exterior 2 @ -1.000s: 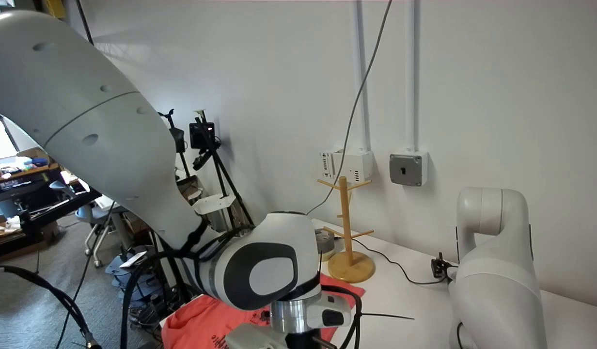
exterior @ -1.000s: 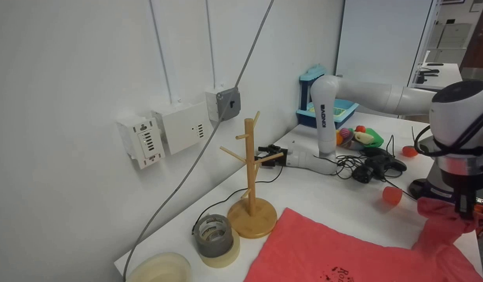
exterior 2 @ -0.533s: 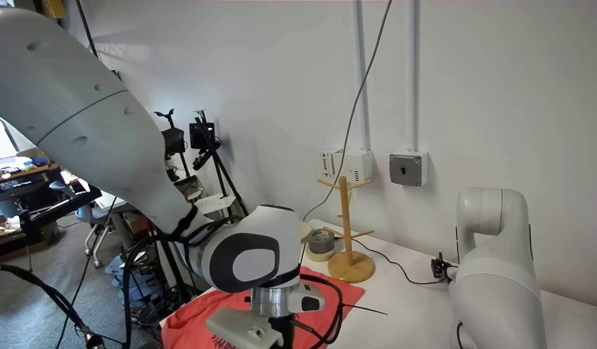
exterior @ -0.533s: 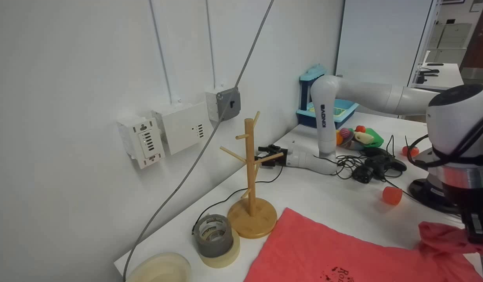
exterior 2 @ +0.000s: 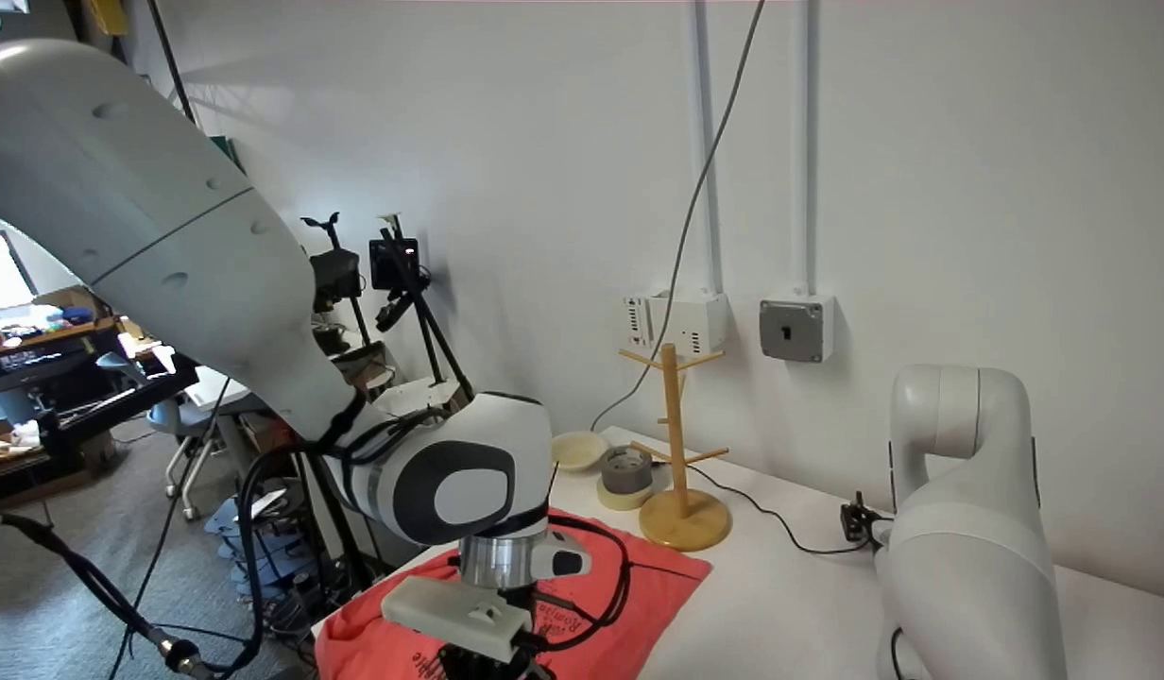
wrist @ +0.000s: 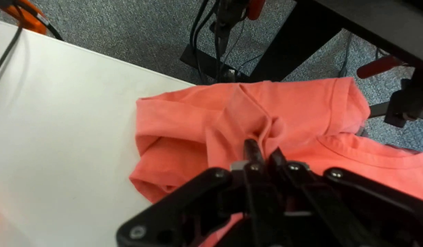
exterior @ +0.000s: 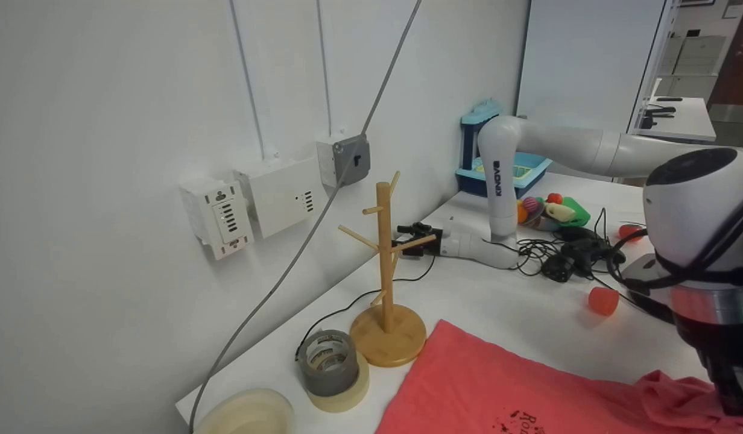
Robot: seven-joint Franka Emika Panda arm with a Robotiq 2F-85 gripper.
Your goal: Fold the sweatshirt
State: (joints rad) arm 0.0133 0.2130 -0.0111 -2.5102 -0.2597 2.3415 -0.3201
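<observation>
In my gripper (wrist: 264, 151) I am pinching a bunched fold of the coral-red sweatshirt (wrist: 294, 120), which is lying across the white table (wrist: 70, 130); farther off, in both exterior views, a wooden stand (exterior: 386, 271) is standing beside stacked tape rolls (exterior: 330, 378).

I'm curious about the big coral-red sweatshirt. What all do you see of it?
The sweatshirt is coral-red, made of soft-looking matte cloth with dark lettering printed on it. Much of it lies spread on the white table, one corner close beside the wooden stand; whether they touch is hard to tell. In the wrist view, the cloth is bunched into folds; a hemmed, sleeve-like end shows past the table edge, near what looks like a neckline. The gripper pinches a bunched fold.
</observation>
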